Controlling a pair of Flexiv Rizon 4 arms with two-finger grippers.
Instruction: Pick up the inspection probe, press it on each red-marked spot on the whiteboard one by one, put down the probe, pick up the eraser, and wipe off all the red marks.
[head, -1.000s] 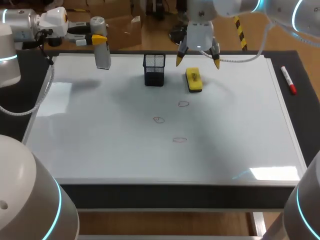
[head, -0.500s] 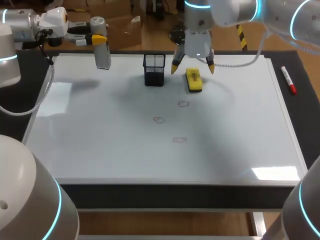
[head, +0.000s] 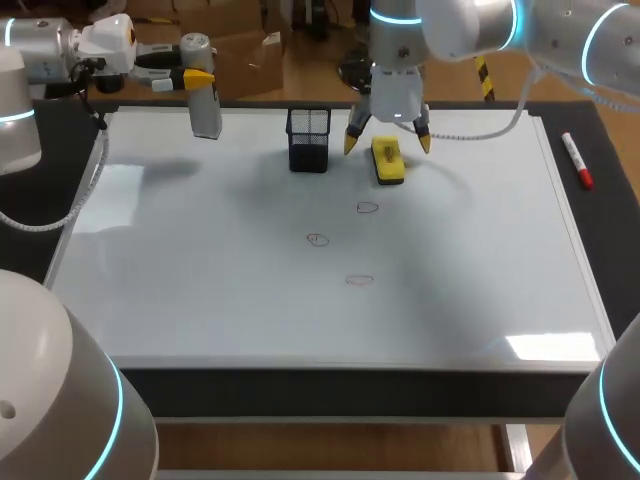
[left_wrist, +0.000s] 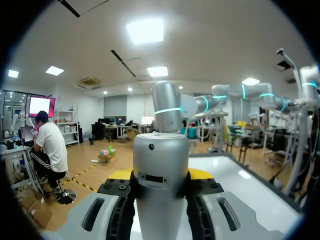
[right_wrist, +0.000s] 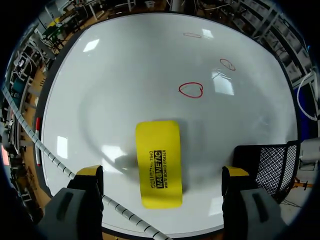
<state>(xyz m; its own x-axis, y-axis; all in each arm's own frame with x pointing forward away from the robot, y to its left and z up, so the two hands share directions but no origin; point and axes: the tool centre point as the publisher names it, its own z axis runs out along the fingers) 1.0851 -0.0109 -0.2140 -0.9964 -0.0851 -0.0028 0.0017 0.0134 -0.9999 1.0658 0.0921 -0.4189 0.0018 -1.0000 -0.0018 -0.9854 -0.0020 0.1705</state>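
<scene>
- Inspection probe (head: 206, 104): held in the left gripper (head: 190, 78), whose fingers are clamped on its silver body from both sides. It is kept upright in the air over the far left corner of the whiteboard (head: 200, 290). It is not yet put down.
- Eraser (head: 388, 160): a yellow block lying flat on the board, far side, just right of centre. It is not yet picked up.
- Right gripper (head: 388, 141): spread wide and holding nothing. It is set just above the eraser, with 1 yellow tip off each side and neither touching it. A grasp is judged to be the step in hand.
- Red marks: 3 thin rings are seen unwiped, nearer than the eraser, at (head: 367, 208), (head: 317, 239) and (head: 359, 280). Whether they have been pressed cannot be told from the board.
- Left to do: the eraser is to be gripped and all 3 rings wiped; the probe is also to be set down.
- Surface: glossy white, with light glare along the near right edge. The board is framed by a dark table border (head: 600, 150).
- Room: a black mesh cup (head: 308, 140) stands just left of the eraser, near the gripper's left tip, so clearance there is judged tight. A red marker (head: 577, 160) lies well apart on the right border.
</scene>
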